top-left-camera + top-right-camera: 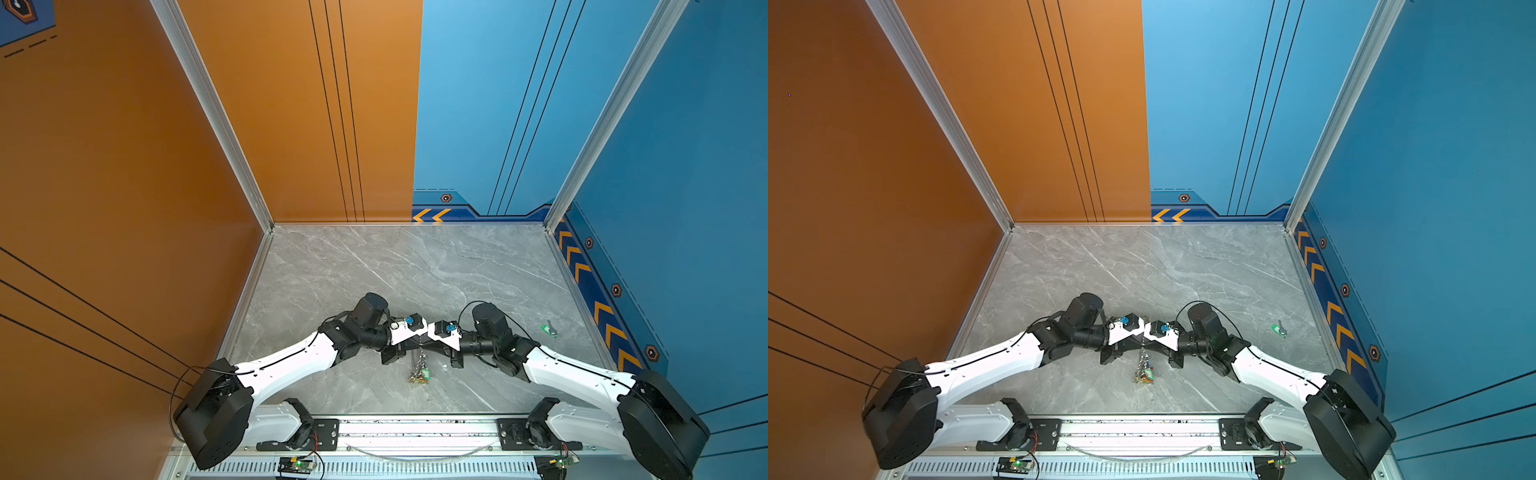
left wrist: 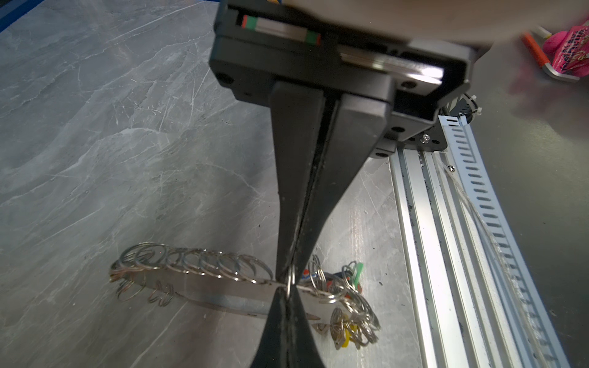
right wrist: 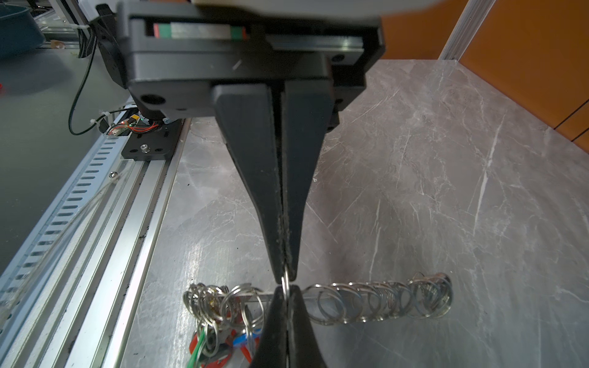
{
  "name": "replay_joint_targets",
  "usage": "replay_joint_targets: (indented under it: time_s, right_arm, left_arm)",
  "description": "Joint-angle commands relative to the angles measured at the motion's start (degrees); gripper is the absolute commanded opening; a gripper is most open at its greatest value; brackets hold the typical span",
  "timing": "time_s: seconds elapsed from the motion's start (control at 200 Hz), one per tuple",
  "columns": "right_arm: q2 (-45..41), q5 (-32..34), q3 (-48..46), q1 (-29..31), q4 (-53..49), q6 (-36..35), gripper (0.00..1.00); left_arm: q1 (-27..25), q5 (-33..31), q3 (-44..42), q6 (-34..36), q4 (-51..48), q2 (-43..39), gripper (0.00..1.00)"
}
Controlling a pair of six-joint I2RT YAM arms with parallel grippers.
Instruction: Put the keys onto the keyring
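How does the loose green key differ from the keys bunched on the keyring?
Place: the loose green key lies alone at the right of the table; the bunched keys sit mid-table. Attachment: the loose green key is on nothing; the bunched keys hang on small rings of the keyring. Colour: one green tag against green, red, blue and yellow tags. Shared: bright plastic tags.

Grey marble tabletop, orange wall panels, blue wall panels, aluminium corner posts, silver front rail
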Motion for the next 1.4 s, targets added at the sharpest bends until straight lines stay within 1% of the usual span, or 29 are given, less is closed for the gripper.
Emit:
replay_joint_targets:
  time_s: [0.0, 0.045, 0.13, 0.21, 0.305, 0.4, 0.556, 0.746, 0.906, 1.031, 1.196, 1.316, 1.396]
  right_arm:
    - [-0.6, -0.79, 0.21, -0.65, 5.02, 3.25, 0.0]
    - [-0.72, -1.28, -0.42, -1.18, 7.16, 4.75, 0.0]
    - [-1.0, -2.36, -2.47, -2.57, 13.21, 8.22, 0.0]
    - [-1.38, -4.12, -3.75, -3.91, 18.24, 11.72, 0.0]
    - [-2.04, -5.71, -4.37, -4.75, 21.1, 13.76, 0.0]
    - [-2.24, -6.91, -4.8, -5.06, 23.84, 15.45, 0.0]
    - [-0.34, -8.19, -6.34, -5.13, 32.66, 19.53, 0.0]
    - [3.72, -9.56, -7.45, -5.09, 44.39, 24.75, 0.0]
    - [7.43, -10.29, -7.3, -4.37, 50.73, 27.5, 0.0]
    - [9.25, -10.0, -7.26, -3.94, 53.73, 28.56, 0.0]
    - [11.16, -9.84, -6.96, -3.31, 54.98, 28.75, 0.0]
    - [12.45, -9.66, -6.93, -2.96, 55.54, 28.53, 0.0]
    - [13.05, -9.44, -6.92, -2.84, 56.04, 28.54, 0.0]
  left_arm:
    - [2.13, 2.84, -2.79, -4.83, 9.21, -2.57, 0.16]
    - [3.48, 3.11, -5.44, -6.74, 13.97, -4.41, 0.22]
    - [5.33, 3.32, -9.46, -9.43, 21.42, -7.42, 0.3]
    - [6.24, 4.36, -11.51, -10.56, 24.89, -8.42, 0.32]
    - [6.69, 5.67, -11.56, -10.53, 25.0, -7.91, 0.29]
    - [6.86, 7.72, -11.63, -10.7, 25.75, -7.65, 0.28]
    - [6.86, 10.5, -11.64, -10.62, 26.1, -7.3, 0.27]
    - [6.85, 10.36, -11.81, -10.61, 26.54, -7.58, 0.25]
    - [6.77, 10.59, -11.93, -11.01, 26.89, -7.64, 0.22]
    - [6.77, 10.8, -11.8, -11.3, 27.07, -7.49, 0.2]
    - [6.87, 10.61, -11.54, -11.97, 27.29, -7.38, 0.15]
    - [7.13, 9.53, -11.24, -13.24, 27.42, -7.34, 0.15]
    - [7.12, 9.53, -11.03, -13.56, 27.43, -6.97, 0.1]
